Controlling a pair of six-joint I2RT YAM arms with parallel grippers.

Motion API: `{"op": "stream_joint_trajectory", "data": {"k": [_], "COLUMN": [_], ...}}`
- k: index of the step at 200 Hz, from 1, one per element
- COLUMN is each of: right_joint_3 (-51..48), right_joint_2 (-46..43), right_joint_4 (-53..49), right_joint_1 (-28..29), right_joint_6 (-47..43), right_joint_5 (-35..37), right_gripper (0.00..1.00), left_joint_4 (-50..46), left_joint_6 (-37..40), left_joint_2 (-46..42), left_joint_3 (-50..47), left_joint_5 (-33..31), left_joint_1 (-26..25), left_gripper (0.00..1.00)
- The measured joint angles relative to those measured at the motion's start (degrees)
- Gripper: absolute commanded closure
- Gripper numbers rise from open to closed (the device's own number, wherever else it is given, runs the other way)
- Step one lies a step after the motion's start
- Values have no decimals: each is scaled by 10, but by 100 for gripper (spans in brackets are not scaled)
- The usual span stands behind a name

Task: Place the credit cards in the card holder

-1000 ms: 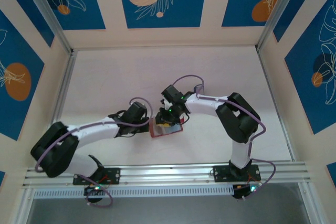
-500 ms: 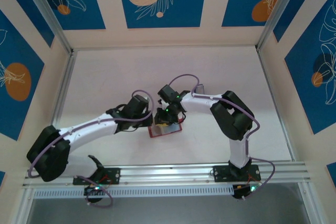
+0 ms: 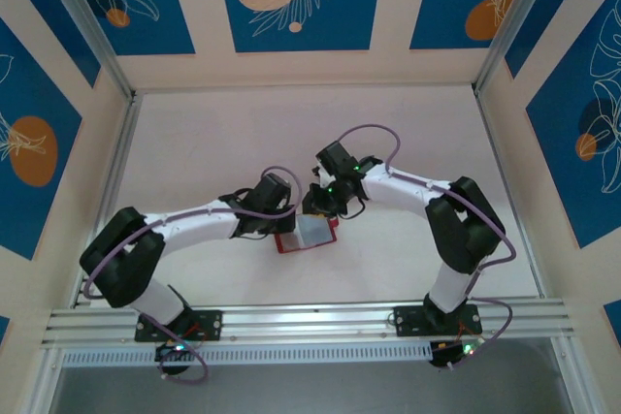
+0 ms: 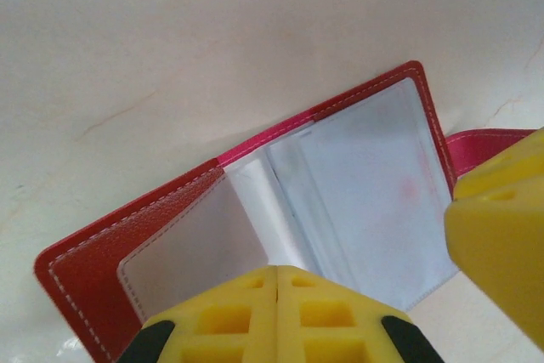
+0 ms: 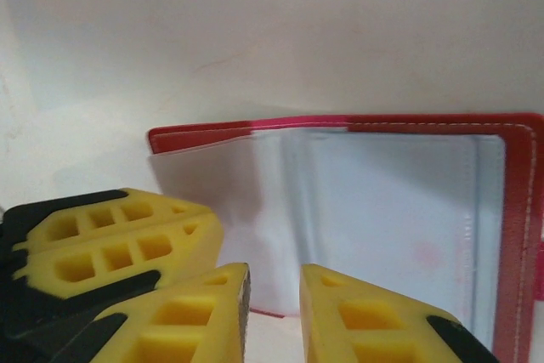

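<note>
The red card holder [image 3: 310,234] lies open on the table, its pale clear sleeves [image 4: 357,176] facing up. My left gripper [image 4: 278,282] is shut, its yellow tips together above the holder near the fold, and it sits at the holder's left side [image 3: 283,225]. My right gripper [image 5: 272,282] stands slightly open just off the holder's edge with nothing between its fingers, at the holder's far side [image 3: 317,207]. One right finger [image 4: 501,235] shows at the holder's right corner. The left fingers [image 5: 110,244] lie beside the right ones. The credit cards are out of view.
The pale table [image 3: 213,143] stretches around the holder, with walls on three sides and a metal rail [image 3: 310,317] along the near edge. Both arms curve in toward the middle.
The right gripper has drawn back up and to the right off the holder and its jaws have narrowed. The left arm has shifted right. The holder's sleeves now lie uncovered.
</note>
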Motion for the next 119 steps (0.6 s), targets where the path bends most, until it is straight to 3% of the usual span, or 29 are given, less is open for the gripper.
{"op": "stream_joint_trajectory", "data": {"k": [78,119], "right_joint_3": [-16,-42], "right_joint_2": [54,52], "right_joint_4": [5,41], "right_joint_1": [-3,-20], "right_joint_6": [-1,10], "right_joint_5": [18,-8], "right_gripper": [81,81], "left_joint_4": [14,35], "left_joint_6": [0,1], "left_joint_2": [9,13], "left_joint_3": [-42,-47], "left_joint_5": [-12,-16], "left_joint_1": [-3,-3], "left_gripper": [100,100]}}
